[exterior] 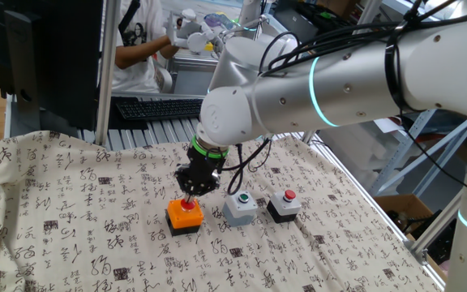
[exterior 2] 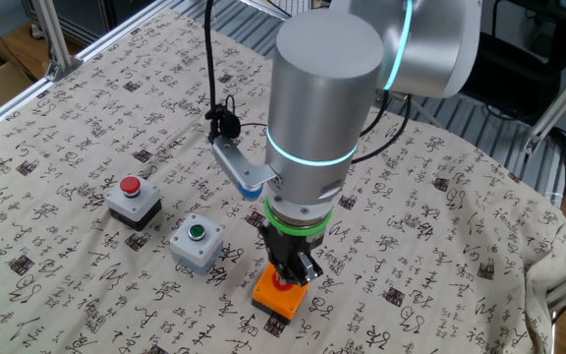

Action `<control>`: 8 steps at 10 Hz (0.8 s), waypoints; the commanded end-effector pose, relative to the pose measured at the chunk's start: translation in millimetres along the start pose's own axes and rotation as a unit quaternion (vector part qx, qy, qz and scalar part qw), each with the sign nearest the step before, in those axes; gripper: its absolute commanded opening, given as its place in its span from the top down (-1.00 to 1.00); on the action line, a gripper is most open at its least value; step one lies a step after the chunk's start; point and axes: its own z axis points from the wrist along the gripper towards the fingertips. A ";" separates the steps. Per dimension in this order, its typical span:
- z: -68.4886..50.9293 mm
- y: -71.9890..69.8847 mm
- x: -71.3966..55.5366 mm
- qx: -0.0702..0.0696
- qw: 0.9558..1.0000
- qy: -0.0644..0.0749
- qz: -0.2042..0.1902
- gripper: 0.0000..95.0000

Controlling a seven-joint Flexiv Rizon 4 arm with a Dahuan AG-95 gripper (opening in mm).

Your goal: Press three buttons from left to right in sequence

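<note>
Arm (exterior 2: pixel 322 118) looming over orange box (exterior 2: pixel 281 295), grey box (exterior 2: pixel 197 244) just beside, black box (exterior 2: pixel 133 201) further along, bare cloth (exterior 2: pixel 86 118) around them

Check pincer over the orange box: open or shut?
Shut. The pincer shows no gap between its fingertips, which point straight down onto the orange box's red button.

Orange box with red button (exterior: pixel 186 215), light grey box with green button (exterior: pixel 241 207), black box with red button (exterior: pixel 284 205), on cream cloth (exterior: pixel 71 235) printed with dark calligraphy.
</note>
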 end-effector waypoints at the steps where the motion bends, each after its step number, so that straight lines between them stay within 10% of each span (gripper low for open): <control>1: 2.7 0.6 -1.1 0.002 1.000 -0.001 0.001 1.00; 8: 12.7 1.8 -2.7 0.004 1.000 -0.002 0.001 1.00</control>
